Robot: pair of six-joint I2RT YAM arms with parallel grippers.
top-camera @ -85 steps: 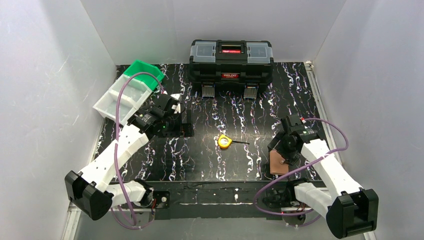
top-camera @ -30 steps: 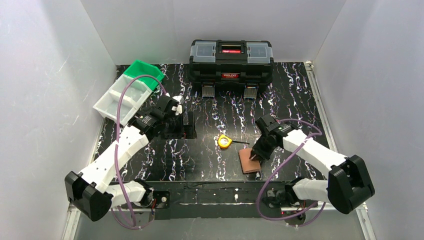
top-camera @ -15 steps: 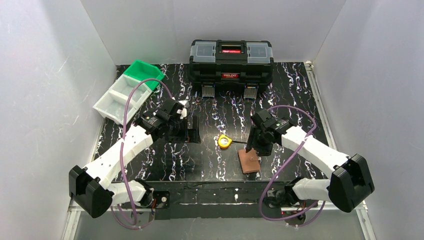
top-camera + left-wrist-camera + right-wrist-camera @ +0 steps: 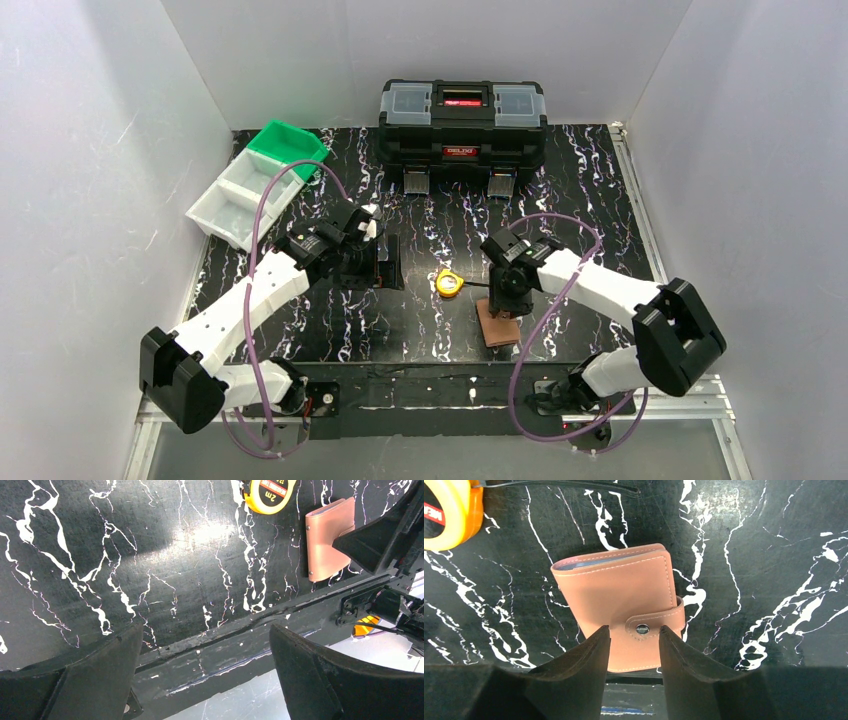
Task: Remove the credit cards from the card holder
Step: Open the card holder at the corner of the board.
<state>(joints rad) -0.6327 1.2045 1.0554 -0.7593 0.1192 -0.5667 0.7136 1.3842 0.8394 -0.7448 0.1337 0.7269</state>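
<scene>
Card holder (image 4: 616, 600), closed, near yellow tape measure (image 4: 270, 490) labelled "2m".

The card holder (image 4: 616, 595) looks like smooth, matt tan leather with stitched edges and a shiny metal snap (image 4: 642, 628). The worktop (image 4: 150, 555) is black, white-veined and faintly glossy. The tape measure (image 4: 270, 492) is glossy yellow plastic. The right pincer (image 4: 634, 630) is matt black plastic.

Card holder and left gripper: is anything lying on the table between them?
Yes, in the top view: the yellow tape measure sits between the left gripper and the card holder, slightly to the far side of the direct line.
</scene>
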